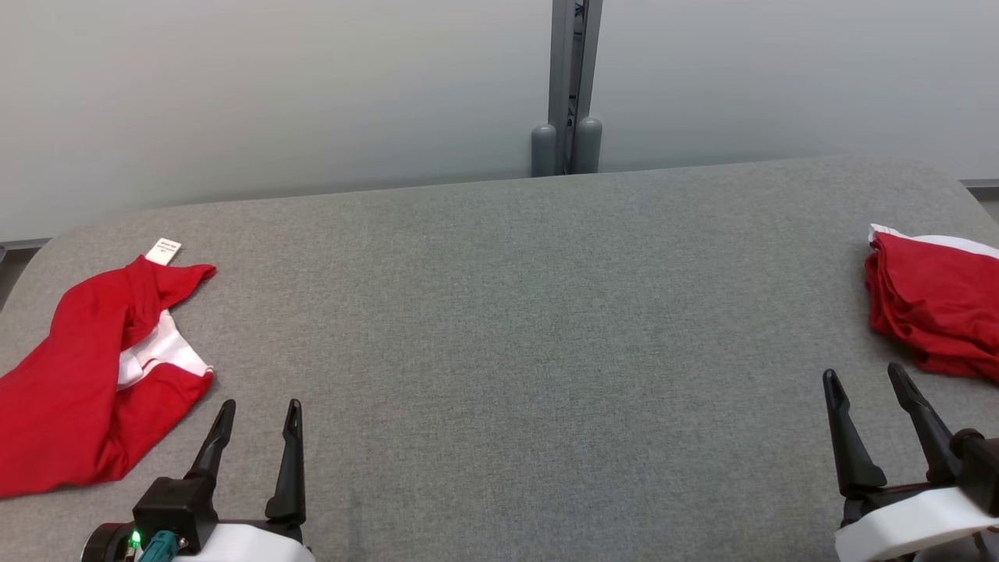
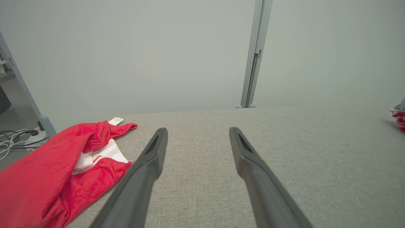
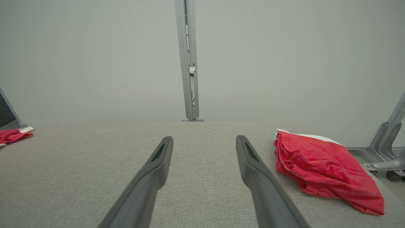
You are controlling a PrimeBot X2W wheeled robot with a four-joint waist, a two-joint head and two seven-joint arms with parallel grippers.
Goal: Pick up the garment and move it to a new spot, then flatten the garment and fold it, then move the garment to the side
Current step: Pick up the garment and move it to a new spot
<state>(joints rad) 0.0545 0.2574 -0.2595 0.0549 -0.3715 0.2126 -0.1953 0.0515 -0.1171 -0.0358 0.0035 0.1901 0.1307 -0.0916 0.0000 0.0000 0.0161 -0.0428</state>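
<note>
A loose red garment [image 1: 70, 375] with a white band and a white tag lies crumpled at the left end of the grey table [image 1: 499, 312]. In the left wrist view the garment [image 2: 47, 171] sits just left of my fingers. My left gripper [image 1: 261, 406] stands open and empty, a little to the garment's right. A second red garment [image 1: 933, 304], folded into a compact stack, rests at the table's right edge. My right gripper [image 1: 862, 373] is open and empty, just near and left of that stack [image 3: 319, 164].
A grey post [image 1: 574, 86] rises behind the table against a pale wall. The table's fabric top stretches wide between the two garments. Cables [image 2: 15, 139] lie on the floor beyond the table's left end, and a metal bracket [image 3: 387, 145] stands past its right end.
</note>
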